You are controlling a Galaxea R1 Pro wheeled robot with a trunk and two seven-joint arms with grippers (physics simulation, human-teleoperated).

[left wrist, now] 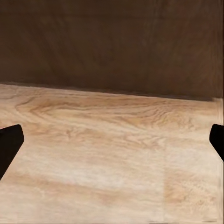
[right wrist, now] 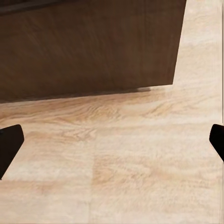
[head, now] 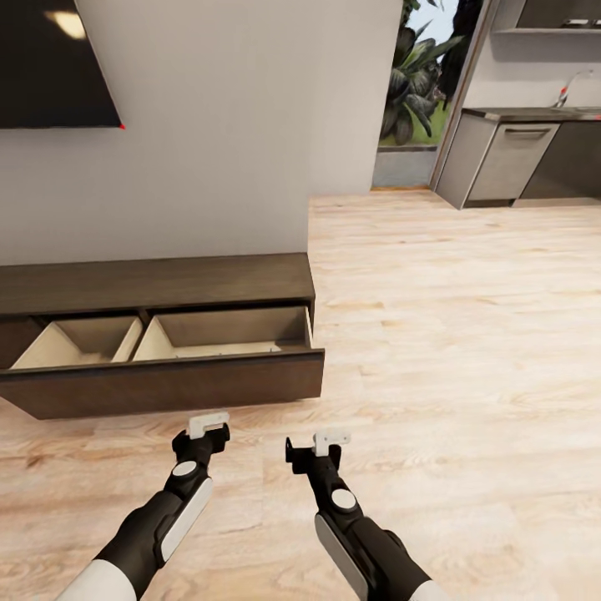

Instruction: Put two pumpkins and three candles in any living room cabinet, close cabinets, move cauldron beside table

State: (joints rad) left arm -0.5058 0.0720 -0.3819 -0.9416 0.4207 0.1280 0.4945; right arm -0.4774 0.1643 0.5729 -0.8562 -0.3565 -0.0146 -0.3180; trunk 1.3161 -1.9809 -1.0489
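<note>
The cabinet [head: 159, 334] stands against the wall at the left, its right end at the wall's outer corner, and its wide drawer [head: 167, 380] is pulled out. Two pale compartments lie open to view from above, and as far as the head view reaches into them, both look bare; no pumpkin or candle shows in them. The drawer's dark front faces the robot, low over the floor [head: 451, 334].

The left gripper [head: 208, 426] and the right gripper [head: 330, 439] hang just short of that front, both pointed at it. Both wrist views show the dark front above a strip of floor, with the black fingers [left wrist: 10, 144] at the far sides of the left picture and likewise the fingers [right wrist: 10, 143] in the right one, so both pairs are spread wide and hold nothing.

With empty fingers and an open drawer, the step in hand is probably either fetching the things or pushing the drawer shut; which one cannot be told from here. If closing, it would go best with a flat, square push: both grippers set against the front, one toward each end, and driven evenly so the long drawer does not skew on its runners. Pressing near one end alone risks jamming it. If things remain to be stowed, the drawer is better left open and the base turned away carefully, keeping the arms clear of the projecting front and its right corner.
</note>
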